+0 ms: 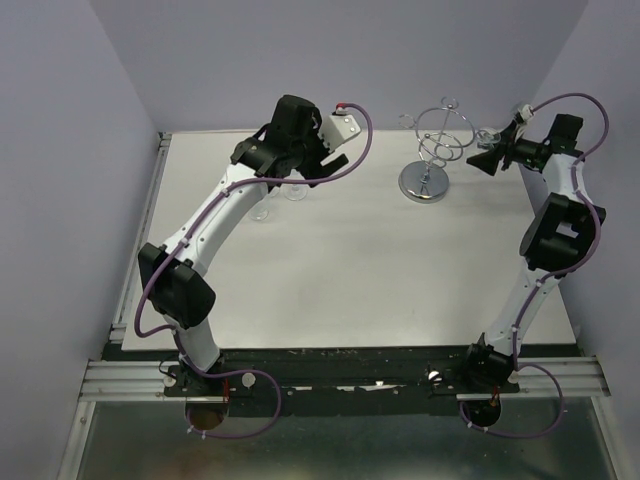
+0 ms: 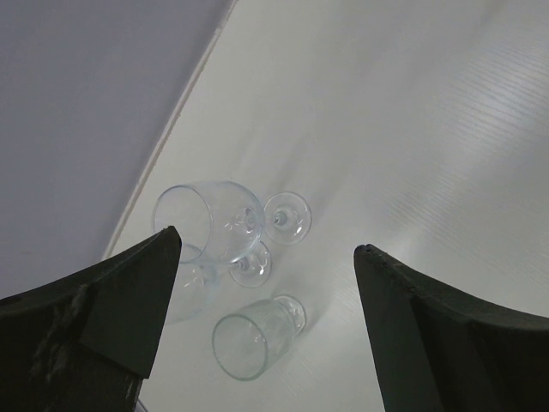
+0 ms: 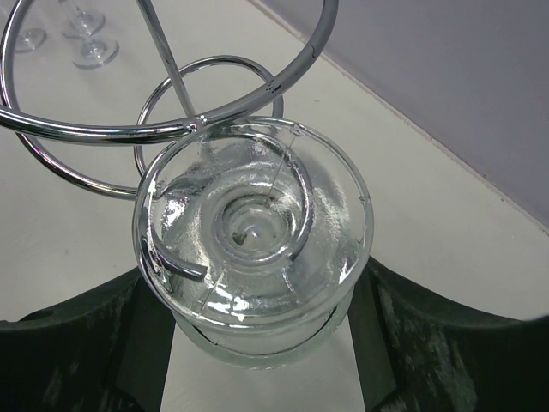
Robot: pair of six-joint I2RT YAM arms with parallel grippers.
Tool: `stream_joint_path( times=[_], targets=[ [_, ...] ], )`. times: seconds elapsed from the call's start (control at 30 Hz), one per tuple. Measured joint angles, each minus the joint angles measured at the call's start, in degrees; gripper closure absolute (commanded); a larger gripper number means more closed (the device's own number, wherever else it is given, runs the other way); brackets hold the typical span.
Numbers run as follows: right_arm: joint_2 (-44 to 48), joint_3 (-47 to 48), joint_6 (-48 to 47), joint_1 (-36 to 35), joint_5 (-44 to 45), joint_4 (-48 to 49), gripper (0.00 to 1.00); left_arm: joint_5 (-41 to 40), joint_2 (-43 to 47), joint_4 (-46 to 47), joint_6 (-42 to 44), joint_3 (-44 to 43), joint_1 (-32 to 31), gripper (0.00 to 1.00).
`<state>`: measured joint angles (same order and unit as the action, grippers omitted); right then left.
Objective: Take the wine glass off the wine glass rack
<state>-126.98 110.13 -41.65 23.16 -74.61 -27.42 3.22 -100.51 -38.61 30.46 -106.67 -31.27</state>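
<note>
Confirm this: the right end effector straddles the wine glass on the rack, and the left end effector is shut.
Not quite: the left end effector is open, its jaws wide apart, as the left wrist view shows. The rest stands.

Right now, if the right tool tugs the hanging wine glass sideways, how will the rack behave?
Probably stiff: the wine glass rack is chrome wire. Apt to tip or slide, with a thin post on a small disc base. The wine glass hangs in a wire ring, so a snag may drag it along.
</note>
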Motion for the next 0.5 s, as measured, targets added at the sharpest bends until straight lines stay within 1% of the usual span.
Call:
stream_joint_path(
  times=[0.17, 0.37, 0.5],
  targets=[
    [0.37, -2.29, 0.55, 0.48, -0.02, 2.49, 1.00, 0.00, 0.09, 0.02, -0.09, 1.44, 0.00, 0.01],
    [4.83, -9.88, 4.50, 1.22, 0.94, 11.32, 1.00, 0.00, 0.11, 0.02, -0.17, 1.79, -0.17, 0.01],
    [5.79, -11.32, 7.02, 1.44, 1.88, 15.30, 0.99, 0.00, 0.11, 0.04, -0.22, 1.79, -0.50, 0.01]
  ],
)
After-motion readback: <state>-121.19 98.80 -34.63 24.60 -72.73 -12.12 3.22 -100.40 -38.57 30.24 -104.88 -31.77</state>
